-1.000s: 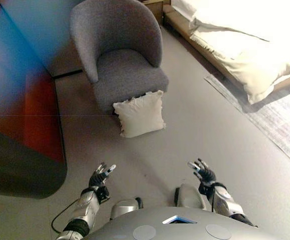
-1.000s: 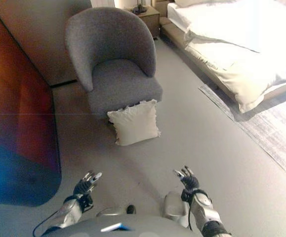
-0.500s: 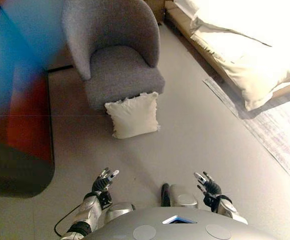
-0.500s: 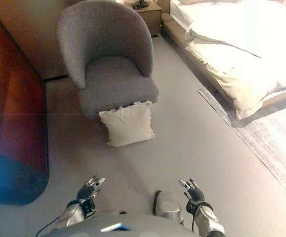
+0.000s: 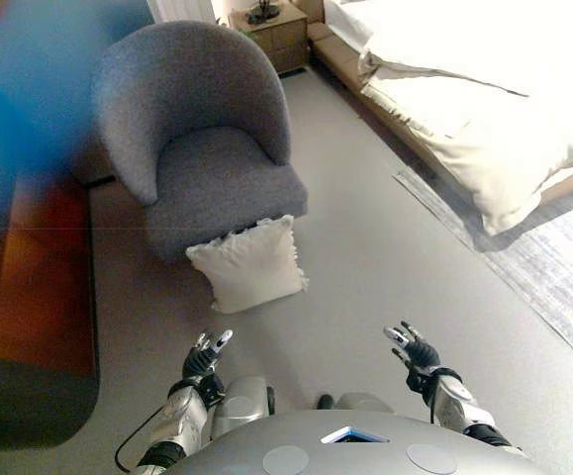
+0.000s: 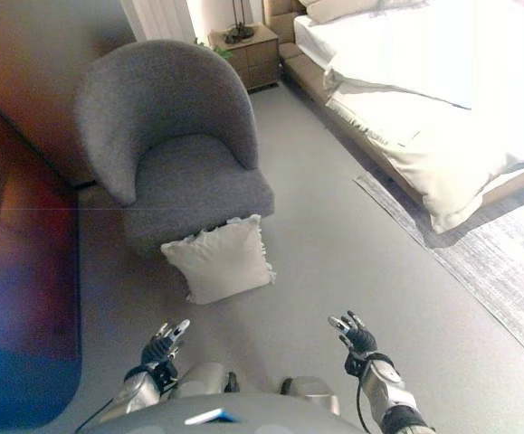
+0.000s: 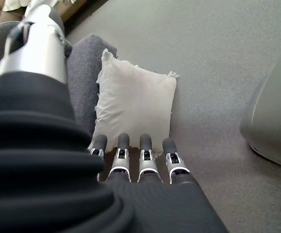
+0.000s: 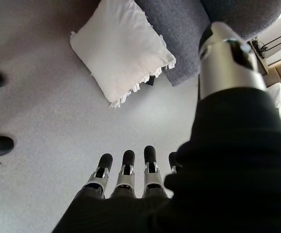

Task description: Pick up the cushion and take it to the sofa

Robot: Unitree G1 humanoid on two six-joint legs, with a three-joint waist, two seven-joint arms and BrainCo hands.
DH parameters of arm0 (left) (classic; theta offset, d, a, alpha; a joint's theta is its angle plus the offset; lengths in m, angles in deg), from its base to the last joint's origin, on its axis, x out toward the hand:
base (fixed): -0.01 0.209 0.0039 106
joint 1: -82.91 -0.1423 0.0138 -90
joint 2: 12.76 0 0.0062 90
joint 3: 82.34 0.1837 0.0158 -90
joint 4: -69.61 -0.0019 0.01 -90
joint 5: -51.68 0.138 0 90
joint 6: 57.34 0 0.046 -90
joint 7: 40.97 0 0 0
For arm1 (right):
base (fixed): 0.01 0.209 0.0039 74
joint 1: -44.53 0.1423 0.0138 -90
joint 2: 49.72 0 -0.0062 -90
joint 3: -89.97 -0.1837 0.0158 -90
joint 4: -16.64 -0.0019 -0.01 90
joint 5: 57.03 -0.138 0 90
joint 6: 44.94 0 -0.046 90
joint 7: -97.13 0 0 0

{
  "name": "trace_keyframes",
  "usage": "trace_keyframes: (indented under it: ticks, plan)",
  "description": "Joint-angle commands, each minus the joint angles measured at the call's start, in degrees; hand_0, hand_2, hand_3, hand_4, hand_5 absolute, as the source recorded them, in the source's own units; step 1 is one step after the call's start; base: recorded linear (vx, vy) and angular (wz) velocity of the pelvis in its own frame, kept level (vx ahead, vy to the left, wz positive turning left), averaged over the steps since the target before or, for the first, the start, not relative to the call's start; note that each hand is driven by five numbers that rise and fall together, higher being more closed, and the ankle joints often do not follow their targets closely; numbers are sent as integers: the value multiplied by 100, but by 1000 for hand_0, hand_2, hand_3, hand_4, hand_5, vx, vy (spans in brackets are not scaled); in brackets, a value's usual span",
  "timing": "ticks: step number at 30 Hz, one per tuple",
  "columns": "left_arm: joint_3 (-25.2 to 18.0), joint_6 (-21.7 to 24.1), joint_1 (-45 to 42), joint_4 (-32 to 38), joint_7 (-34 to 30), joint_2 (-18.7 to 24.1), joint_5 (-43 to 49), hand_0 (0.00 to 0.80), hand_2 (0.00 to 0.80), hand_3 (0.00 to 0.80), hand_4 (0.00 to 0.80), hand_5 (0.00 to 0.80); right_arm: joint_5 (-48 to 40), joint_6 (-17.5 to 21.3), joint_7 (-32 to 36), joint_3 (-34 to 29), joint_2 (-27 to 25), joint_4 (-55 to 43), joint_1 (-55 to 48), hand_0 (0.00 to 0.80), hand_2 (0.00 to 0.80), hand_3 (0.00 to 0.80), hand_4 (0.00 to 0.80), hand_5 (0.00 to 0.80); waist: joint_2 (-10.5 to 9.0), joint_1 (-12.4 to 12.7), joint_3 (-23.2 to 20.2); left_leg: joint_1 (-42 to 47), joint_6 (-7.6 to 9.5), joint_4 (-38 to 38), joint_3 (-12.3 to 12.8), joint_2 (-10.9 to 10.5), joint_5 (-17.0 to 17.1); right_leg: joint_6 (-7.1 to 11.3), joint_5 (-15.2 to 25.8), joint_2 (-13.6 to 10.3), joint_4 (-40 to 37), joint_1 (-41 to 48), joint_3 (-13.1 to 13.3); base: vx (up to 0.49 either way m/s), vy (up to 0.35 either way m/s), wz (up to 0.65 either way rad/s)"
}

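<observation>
1. Left eye view shows the square cream cushion with frayed fringed edges (image 5: 246,265) propped on the grey floor, its upper edge leaning against the front of the rounded grey upholstered armchair (image 5: 199,139). Neither hand holds it.

2. The left hand (image 5: 205,357) hangs low and near the body, well short of the cushion. Its own wrist view shows the fingers (image 7: 144,160) straight and spread, gripping nothing, with the cushion lying beyond their tips.

3. The right hand (image 6: 357,337) is likewise raised in front of the body, fingers relaxed and extended, empty. In its wrist view the cushion sits well apart from the fingertips.

4. Judged from this, the step in hand is the approach: the pick-up has not begun and the carry to the seat is entirely ahead.

5. The next move probably calls for closing the gap to the cushion and lowering both hands to flank its two side edges, then pressing inward. Soft fabric will give, so a two-sided squeeze seems safer than a pinch at one corner.

6. A white-covered bed (image 6: 424,81) and a pale woven rug (image 6: 506,262) lie off to the right, and a small wooden bedside cabinet (image 6: 248,50) stands behind the armchair.
</observation>
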Motion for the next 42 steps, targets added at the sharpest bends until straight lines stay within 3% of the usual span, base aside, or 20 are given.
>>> trace_keyframes:
  ticks: [1, 7, 10, 12, 14, 16, 18, 19, 21, 23, 27, 30, 37, 42]
  plan:
    - [-45, 195, -30, 456, 9, 161, -171, 0, 0, 0, 0, 0, 85, -32, 42, 38, -14, -317, 107, 0, 0, 0, 0, 0, 111, 387, 232, -177, 58, -1338, 8, 114, 1341, 597, 317, -70, -51, 367, 675, 393, 53, -37]
    - [-98, 231, -170, 463, -134, 130, -128, 0, 0, 0, 0, 0, 259, -129, 106, 5, 42, -324, -40, 0, 0, 0, 0, 0, 202, 480, 107, -617, -41, -1560, 444, 262, 1442, 631, -98, -126, -123, 965, 680, 405, 91, -30]
    - [-108, 243, -177, 487, -110, 178, -92, 0, 0, 0, 0, 0, 248, -181, 92, 56, 67, -384, -57, 0, 0, 0, 0, 0, 213, 509, 45, -393, 58, -1471, 609, 230, 1410, 705, -278, -260, -50, 1199, 591, 433, 140, -30]
    - [-135, 234, -134, 481, -117, 206, -103, 0, 0, 0, 0, 0, 234, -204, 8, 88, 114, -411, -39, 0, 0, 0, 0, 0, 175, 546, -11, -312, 148, -1397, 541, 131, 1369, 823, -222, -438, 102, 1255, 456, 421, 187, -42]
    - [-71, 299, -67, 384, -75, 262, -130, 0, 0, 0, 0, 0, 115, -208, -81, 103, 169, -363, -28, 0, 0, 0, 0, 0, 132, 599, -33, -251, 325, -1202, 285, -92, 1282, 991, 32, -712, 505, 1183, 342, 450, 227, -8]
    - [-112, 244, 60, 437, -126, 348, -117, 0, 0, 0, 0, 0, -63, -253, -90, -5, 259, -414, -59, 0, 0, 0, 0, 0, 35, 658, -114, -317, 571, -771, 306, -366, 1030, 1185, 765, -1205, 1109, 1199, 146, 351, 233, 4]
    - [-45, 150, 144, 647, -132, 405, -92, 0, 0, 0, 0, 0, -19, -125, -219, -35, 326, -487, -116, 0, 0, 0, 0, 0, 82, 656, -179, -185, 819, -615, 289, -566, 811, 1187, 1473, -1627, 2223, 821, 67, 343, 310, -4]
    - [-24, 133, 173, 686, -132, 413, -58, 0, 0, 0, 0, 0, -71, -100, -285, -51, 335, -494, -134, 0, 0, 0, 0, 0, 104, 637, -189, -147, 873, -575, 273, -621, 760, 1183, 1561, -1688, 2496, 653, 112, 360, 345, 3]
    - [32, 21, 235, 816, -150, 490, 21, 0, 0, 0, 0, 0, -183, -1, -379, -104, 339, -558, -252, 0, 0, 0, 0, 0, 212, 504, -152, 75, 1017, -450, 128, -788, 594, 1115, 1845, -1721, 3482, 59, 355, 294, 259, 30]
    - [90, -26, 292, 851, -96, 522, 55, 0, 0, 0, 0, 0, -156, 82, -338, -111, 316, -527, -318, 0, 0, 0, 0, 0, 290, 415, -154, 212, 1050, -412, 74, -827, 510, 1034, 1911, -1656, 3574, -244, 426, 266, 141, 43]
    - [148, -17, 426, 832, 60, 536, -66, 0, 0, 0, 0, 0, -151, 129, -305, -143, 247, -572, -388, 0, 0, 0, 0, 0, 350, 139, -49, 741, 1021, -526, 7, -856, 378, 893, 1573, -1336, 2588, -904, 209, 246, 11, 26]
    - [139, -6, 415, 712, 237, 530, 30, 0, 0, 0, 0, 0, -257, 256, -164, -192, 209, -412, -334, 0, 0, 0, 0, 0, 272, 13, 68, 1094, 975, -598, -57, -870, 136, 977, 1499, -1168, 1646, -1254, 121, 184, -83, 5]
    - [23, 187, 271, 321, 136, 530, 302, 0, 0, 0, 0, 0, -161, 209, 57, -235, 150, -30, 14, 0, 0, 0, 0, 0, 47, 29, 110, 1498, 826, -607, -55, -784, -248, 1214, 1641, -1127, 320, -1110, 137, 186, -115, 13]
    - [-69, 55, 385, 137, 68, 551, 391, 0, 0, 0, 0, 0, -19, 64, 56, -133, 168, 116, 189, 0, 0, 0, 0, 0, -36, 62, 92, 1573, 735, -543, -6, -590, -405, 1279, 1535, -1123, 97, -1068, 104, 202, -174, 9]
